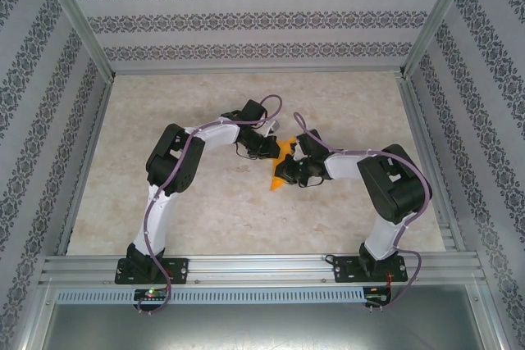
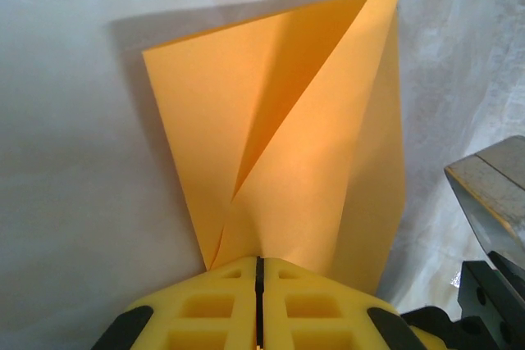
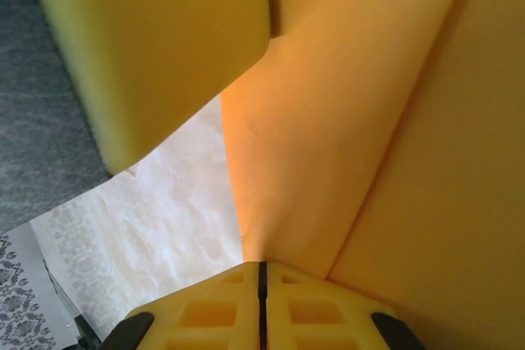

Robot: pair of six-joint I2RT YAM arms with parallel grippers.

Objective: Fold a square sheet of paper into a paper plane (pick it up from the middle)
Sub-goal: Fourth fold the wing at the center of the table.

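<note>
Between the two pincers, on the table (image 1: 205, 219), lay the partly folded orange-yellow sheet of paper (image 1: 283, 168). Ahead of the left pincer (image 2: 259, 272) it stretched out as a long panel, one flap turned over along a diagonal crease that ran up from the fingertips. That pincer's jaws were pressed together on the sheet's lower edge. The right pincer (image 3: 262, 272) was likewise clamped on the paper, which spread upward and to the right of its tips.

Risk, as judged: with both pincers pinching one thin sheet, a pull apart or a twist out of step could tear it or drag the crease askew. A loosened pinch on either side could let the flap spring open.

Not resolved:
- the sheet's full outline, covered by both wrists from above;
- its upper tip, cut off in the left wrist view;
- a blurred yellow mass (image 3: 164, 47) above-left of the right pincer, possibly a finger of the other;
- a grey metal part (image 2: 492, 194) right of the left pincer.
</note>
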